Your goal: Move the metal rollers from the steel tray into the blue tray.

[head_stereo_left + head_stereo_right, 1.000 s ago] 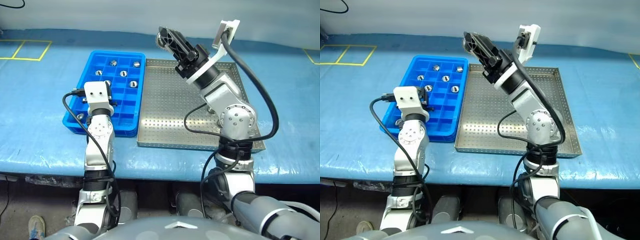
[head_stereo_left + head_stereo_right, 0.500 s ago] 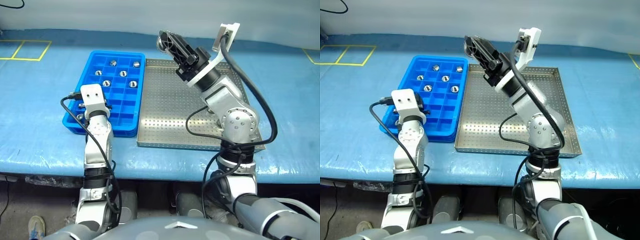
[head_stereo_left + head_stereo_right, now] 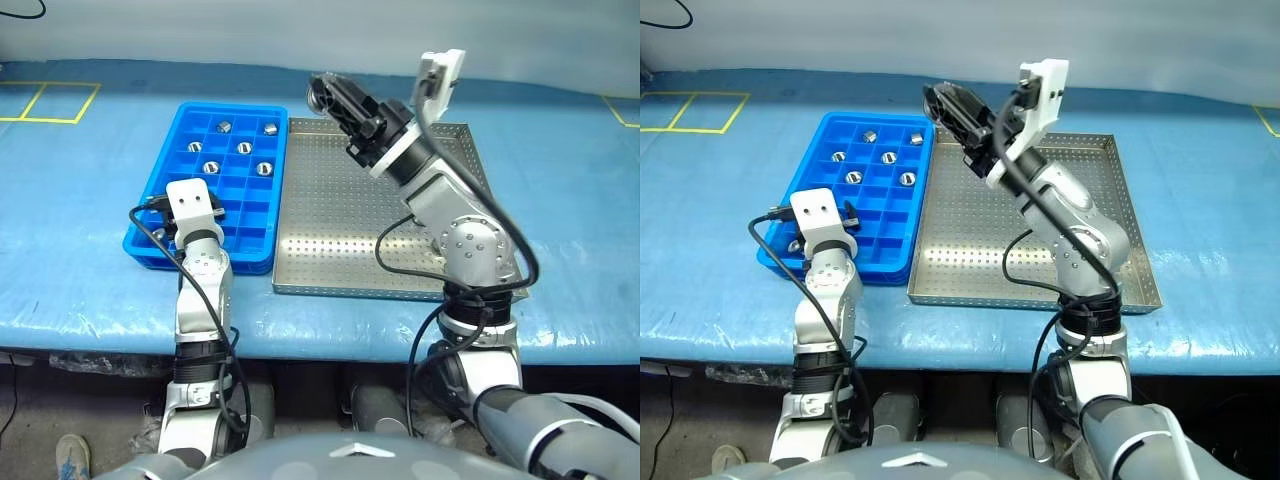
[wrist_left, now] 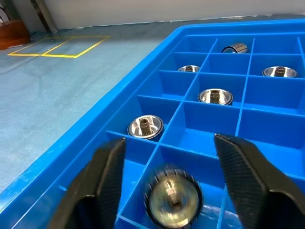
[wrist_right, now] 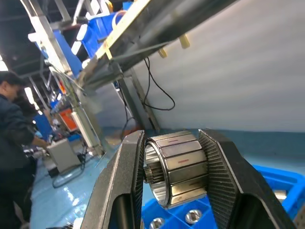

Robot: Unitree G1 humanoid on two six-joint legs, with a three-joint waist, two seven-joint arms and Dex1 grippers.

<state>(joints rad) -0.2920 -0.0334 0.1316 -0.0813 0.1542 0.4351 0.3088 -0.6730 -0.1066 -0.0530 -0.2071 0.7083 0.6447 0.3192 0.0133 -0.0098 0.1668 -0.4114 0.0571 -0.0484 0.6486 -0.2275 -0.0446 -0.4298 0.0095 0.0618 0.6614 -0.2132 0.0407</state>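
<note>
The blue tray (image 3: 250,215) lies left of the steel tray (image 3: 330,220) on the blue table. Several metal rollers (image 3: 244,148) sit in its far compartments, one (image 3: 160,234) near its front left corner. My left gripper (image 4: 171,181) hangs open and low over a near compartment. A blurred roller (image 4: 172,196) lies loose between its fingers (image 4: 107,176). My right gripper (image 3: 325,90) is raised over the steel tray's far left corner, beside the blue tray's far end. It is shut on a ribbed roller (image 5: 178,167).
Yellow tape lines (image 3: 50,100) mark the table cover at the far left. The table's front edge (image 3: 330,340) runs just below both trays. A person (image 5: 16,124) stands among racks in the background of the right wrist view.
My left gripper has opened and let its roller go into the compartment, sinking slightly. The right wrist has turned a little, still holding its roller.
</note>
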